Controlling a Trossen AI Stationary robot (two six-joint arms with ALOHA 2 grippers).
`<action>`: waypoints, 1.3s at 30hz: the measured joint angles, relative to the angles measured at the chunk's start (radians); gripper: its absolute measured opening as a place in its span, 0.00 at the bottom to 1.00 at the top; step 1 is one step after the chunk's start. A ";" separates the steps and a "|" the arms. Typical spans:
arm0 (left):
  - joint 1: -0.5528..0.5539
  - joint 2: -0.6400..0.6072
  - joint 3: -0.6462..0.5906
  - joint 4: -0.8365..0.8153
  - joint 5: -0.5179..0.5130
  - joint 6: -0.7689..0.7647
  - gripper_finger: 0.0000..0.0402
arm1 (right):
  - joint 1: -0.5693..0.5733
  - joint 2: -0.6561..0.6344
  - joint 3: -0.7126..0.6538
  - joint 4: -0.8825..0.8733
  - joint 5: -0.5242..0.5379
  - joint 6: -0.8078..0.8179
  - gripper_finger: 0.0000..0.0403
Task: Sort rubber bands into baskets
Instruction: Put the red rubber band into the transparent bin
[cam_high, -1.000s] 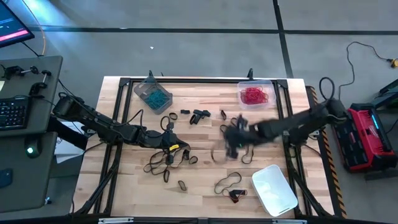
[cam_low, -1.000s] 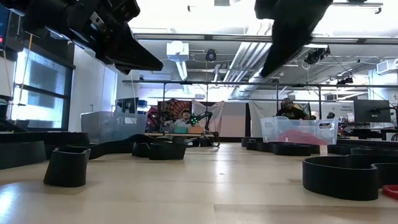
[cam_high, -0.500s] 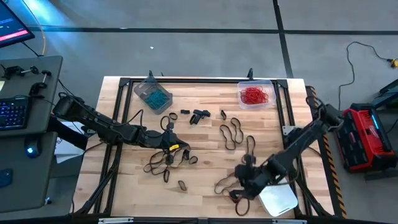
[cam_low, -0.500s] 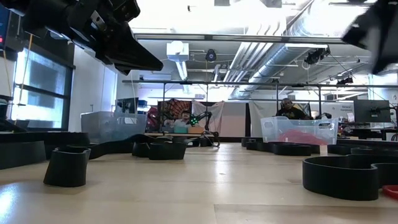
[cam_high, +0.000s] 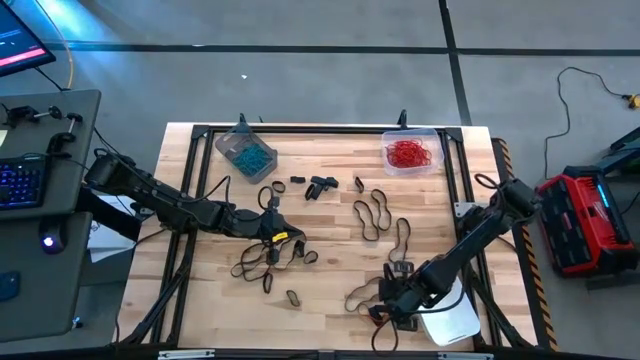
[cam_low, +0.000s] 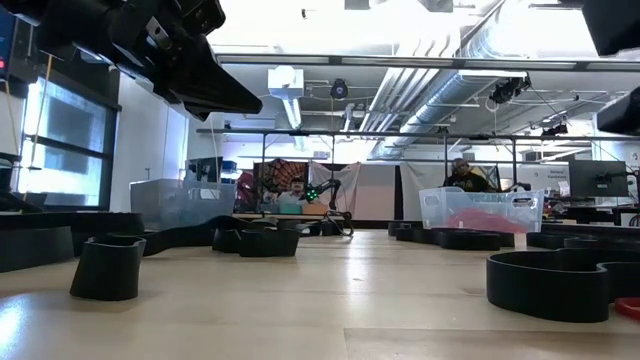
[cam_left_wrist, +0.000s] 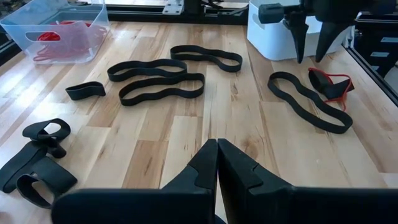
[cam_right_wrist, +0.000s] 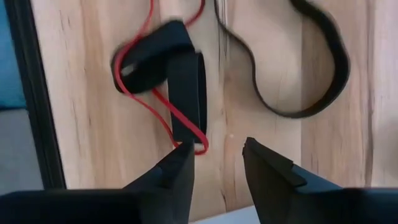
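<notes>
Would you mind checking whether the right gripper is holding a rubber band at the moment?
No, the right gripper stands open above the table, its fingers empty, with the red rubber band lying flat on the wood just ahead of them.

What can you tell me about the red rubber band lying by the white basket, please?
The red rubber band is a thin, floppy loop lying flat on the wooden table, tangled with a short, wide black band. It sits beside the white basket, just ahead of the right gripper, whose jaws are open and hold nothing.

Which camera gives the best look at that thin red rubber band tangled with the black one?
The right wrist view: the red rubber band fills it, just ahead of the open right gripper. The left wrist view shows it farther off, the high view tiny, the low view barely.
</notes>
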 joint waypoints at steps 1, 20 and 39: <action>0.000 0.000 0.000 0.000 0.000 0.000 0.01 | -0.002 0.005 0.000 0.000 -0.005 -0.004 0.30; 0.000 0.000 0.000 0.000 0.000 0.000 0.01 | -0.006 0.026 -0.001 0.030 -0.061 -0.050 0.25; 0.000 0.000 0.000 0.000 0.000 0.000 0.01 | -0.018 0.072 0.000 0.044 -0.112 -0.133 0.02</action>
